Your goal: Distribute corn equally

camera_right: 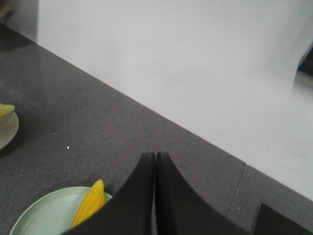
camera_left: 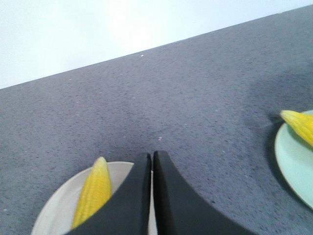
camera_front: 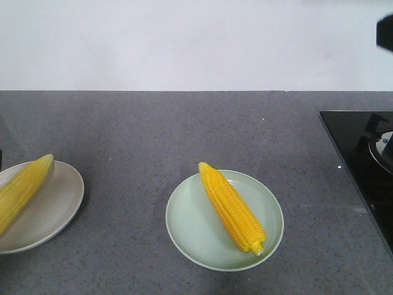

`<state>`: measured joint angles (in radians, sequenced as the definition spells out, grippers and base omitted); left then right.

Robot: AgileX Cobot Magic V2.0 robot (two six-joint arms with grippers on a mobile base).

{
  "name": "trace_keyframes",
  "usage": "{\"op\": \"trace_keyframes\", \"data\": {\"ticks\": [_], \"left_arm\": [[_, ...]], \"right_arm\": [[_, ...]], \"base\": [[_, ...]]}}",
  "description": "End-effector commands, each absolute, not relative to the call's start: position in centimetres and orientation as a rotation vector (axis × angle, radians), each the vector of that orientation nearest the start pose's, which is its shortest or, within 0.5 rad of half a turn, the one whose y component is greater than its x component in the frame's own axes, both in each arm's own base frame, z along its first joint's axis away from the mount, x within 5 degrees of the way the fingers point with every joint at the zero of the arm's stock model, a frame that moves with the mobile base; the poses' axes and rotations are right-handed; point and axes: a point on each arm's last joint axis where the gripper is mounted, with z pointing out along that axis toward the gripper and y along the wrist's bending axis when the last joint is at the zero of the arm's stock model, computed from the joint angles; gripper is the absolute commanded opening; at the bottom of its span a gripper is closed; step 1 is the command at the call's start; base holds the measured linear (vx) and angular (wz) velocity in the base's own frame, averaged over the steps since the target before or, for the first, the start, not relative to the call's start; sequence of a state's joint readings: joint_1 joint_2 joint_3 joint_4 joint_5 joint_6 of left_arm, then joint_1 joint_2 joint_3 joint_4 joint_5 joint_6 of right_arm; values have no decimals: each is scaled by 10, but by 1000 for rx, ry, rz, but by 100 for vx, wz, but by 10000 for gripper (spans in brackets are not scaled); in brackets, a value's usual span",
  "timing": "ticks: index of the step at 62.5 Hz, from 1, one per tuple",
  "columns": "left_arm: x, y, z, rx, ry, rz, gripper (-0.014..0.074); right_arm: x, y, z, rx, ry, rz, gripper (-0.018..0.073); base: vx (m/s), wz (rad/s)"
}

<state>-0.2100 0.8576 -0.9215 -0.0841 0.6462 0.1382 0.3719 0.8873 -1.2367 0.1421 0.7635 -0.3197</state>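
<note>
On the grey speckled counter (camera_front: 184,129), toward its near edge and roughly at the middle, sits a pale green plate (camera_front: 190,230) holding one bright yellow corn cob (camera_front: 232,208). That cob lies diagonally across the plate, its pointed tip reaching the far left rim and its cut stem end resting near the right front rim. At the counter's left edge, a beige plate (camera_front: 52,206) is partly cut off by the frame, and a second corn cob (camera_front: 21,189) lies on it at a slant, its tip aimed toward the far right rim of that plate. The two plates stand well apart, with bare counter between them. A black cooktop (camera_front: 362,160) is set into the counter along its right edge.

From the left wrist view, the left gripper (camera_left: 152,159) hovers above the beige plate with its dark fingers pressed together and nothing between them; the cob on that plate lies just to the left of the fingers. From the right wrist view, the right gripper (camera_right: 155,159) is held high, off to the right of the green plate, its fingers likewise closed against each other and holding nothing, the tip of the bright cob showing just to their left.
</note>
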Motion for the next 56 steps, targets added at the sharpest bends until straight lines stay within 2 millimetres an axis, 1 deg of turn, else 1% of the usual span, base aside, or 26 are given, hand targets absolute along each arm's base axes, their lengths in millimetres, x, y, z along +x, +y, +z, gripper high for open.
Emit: {"op": "trace_keyframes", "data": {"ticks": [1, 3, 4, 5, 6, 10, 17, 20, 23, 27, 40, 56], "left_arm": [[146, -39, 371, 299, 1912, -188, -8], [139, -37, 363, 299, 1908, -190, -8], [137, -37, 355, 298, 1921, -192, -8], [134, -36, 352, 292, 1915, -197, -8], [132, -36, 343, 291, 1928, -199, -8], [124, -34, 324, 271, 1928, -215, -8], [114, -32, 296, 233, 1919, -235, -8], [112, -31, 291, 217, 1897, -239, -8], [111, -30, 289, 207, 1876, -239, -8], [111, -30, 291, 195, 1836, -235, -8], [114, -27, 304, 152, 1694, -221, -8], [114, -27, 304, 153, 1696, -222, -8]], "right_arm": [[127, 56, 445, -532, 1683, 190, -3], [124, 53, 432, -525, 1685, 183, -3], [123, 53, 423, -520, 1694, 182, -3], [119, 50, 419, -512, 1679, 176, -3], [118, 50, 408, -508, 1694, 174, -3], [107, 43, 385, -484, 1683, 163, -3], [94, 37, 350, -446, 1697, 172, -3], [89, 35, 340, -431, 1696, 180, -3], [85, 33, 334, -418, 1687, 190, -3], [81, 32, 327, -413, 1674, 192, -3], [77, 30, 323, -419, 1693, 191, -3], [77, 30, 322, -418, 1698, 195, -3]], "base": [[0, 0], [0, 0], [0, 0], [0, 0], [0, 0], [0, 0], [0, 0], [0, 0], [0, 0], [0, 0], [0, 0], [0, 0]]}}
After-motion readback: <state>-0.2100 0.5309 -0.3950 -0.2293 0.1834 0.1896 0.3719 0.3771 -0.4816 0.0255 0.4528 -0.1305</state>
